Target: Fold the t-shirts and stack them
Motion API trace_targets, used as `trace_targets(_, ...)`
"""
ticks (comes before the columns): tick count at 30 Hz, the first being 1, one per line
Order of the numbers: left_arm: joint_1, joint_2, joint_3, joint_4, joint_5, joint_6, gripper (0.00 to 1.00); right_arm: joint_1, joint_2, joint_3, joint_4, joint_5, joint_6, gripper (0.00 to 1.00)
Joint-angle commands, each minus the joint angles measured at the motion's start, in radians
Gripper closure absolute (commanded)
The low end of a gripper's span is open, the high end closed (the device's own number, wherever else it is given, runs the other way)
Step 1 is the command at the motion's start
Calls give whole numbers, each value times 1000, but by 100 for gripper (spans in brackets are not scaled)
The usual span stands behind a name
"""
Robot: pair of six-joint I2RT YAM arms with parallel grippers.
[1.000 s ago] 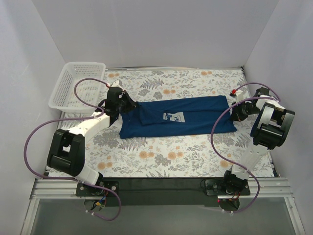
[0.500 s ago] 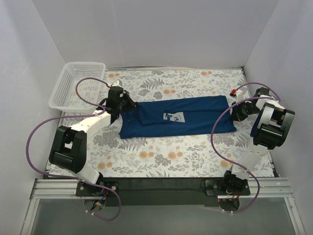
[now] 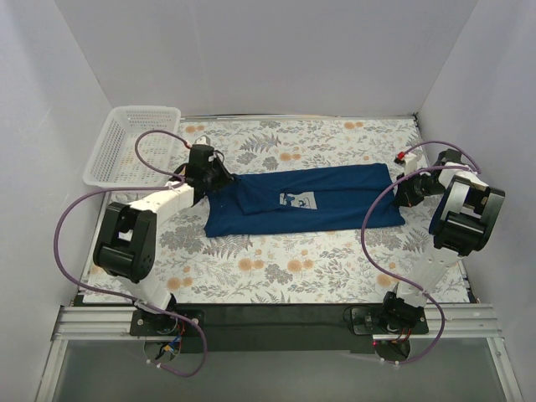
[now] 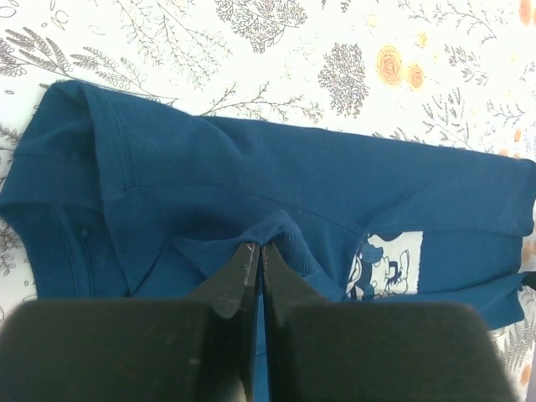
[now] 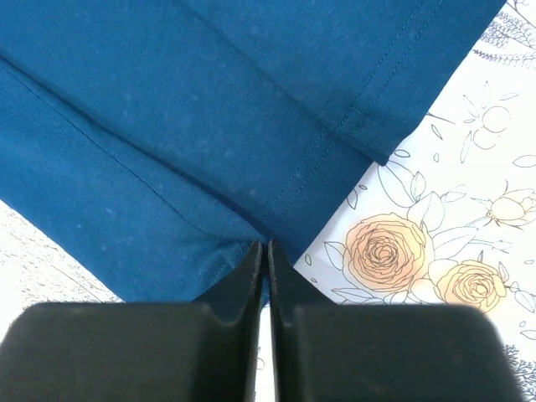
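Note:
A navy t-shirt (image 3: 335, 199) lies folded into a long band across the floral table, its light grey mouse print (image 3: 298, 200) facing up. My left gripper (image 3: 219, 180) is at the shirt's left end, shut on a small raised pucker of navy cloth (image 4: 285, 230); the print (image 4: 389, 264) shows to the right of my fingers. My right gripper (image 3: 400, 199) sits at the shirt's right end. Its jaws stand almost together, pinching the hemmed edge of the t-shirt (image 5: 167, 109) at their tips (image 5: 265, 244), where the cloth puckers.
A white lattice basket (image 3: 134, 146) stands at the back left corner. White walls close in the table on three sides. The floral tablecloth (image 3: 276, 264) stretches in front of the shirt, between it and the arm bases.
My left arm has swung its elbow inward and carried its gripper slightly down and to the right at the shirt's left end. The right arm has stayed where it was.

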State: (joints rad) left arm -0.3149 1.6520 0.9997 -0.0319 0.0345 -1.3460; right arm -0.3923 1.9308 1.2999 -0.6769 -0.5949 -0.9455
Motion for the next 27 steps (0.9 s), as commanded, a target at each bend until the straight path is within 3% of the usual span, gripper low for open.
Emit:
trace_targets(1, 13, 32, 80, -11, 7, -5, 91, 0, -68, 21, 23, -40, 14, 87)
trace_targets(3, 16, 58, 109, -31, 16, -10, 77, 0, -93, 13, 31, -57, 30, 75)
trace_targets(4, 19, 78, 146, -39, 16, -13, 64, 0, -120, 9, 36, -62, 36, 70)
trace_targets(7, 25, 107, 206, -69, -20, -19, 47, 0, -182, -19, 77, -80, 82, 62)
trace_targets(12, 46, 94, 269, -105, 1, 17, 41, 12, -280, -91, 120, -126, 117, 57)
trace_targets(15, 50, -29, 202, -32, 79, 119, 39, 73, -347, -161, 120, -192, 59, 55)
trace_targets(18, 48, -213, 85, 18, 128, 185, 34, 205, -415, -244, 119, -296, -51, 52)
trace_targets(21, 54, -425, -46, 1, 174, 196, 30, 441, -444, -290, 218, -270, -47, 49)
trace_targets(22, 56, -476, -85, -14, 185, 191, 28, 574, -447, -315, 279, -235, -1, 49)
trace_targets(25, 62, -688, -231, -94, 185, 150, 26, 802, -399, -301, 480, -64, 146, 47)
trace_targets(27, 66, -796, -292, -169, 160, 125, 23, 895, -325, -265, 591, 87, 258, 46)
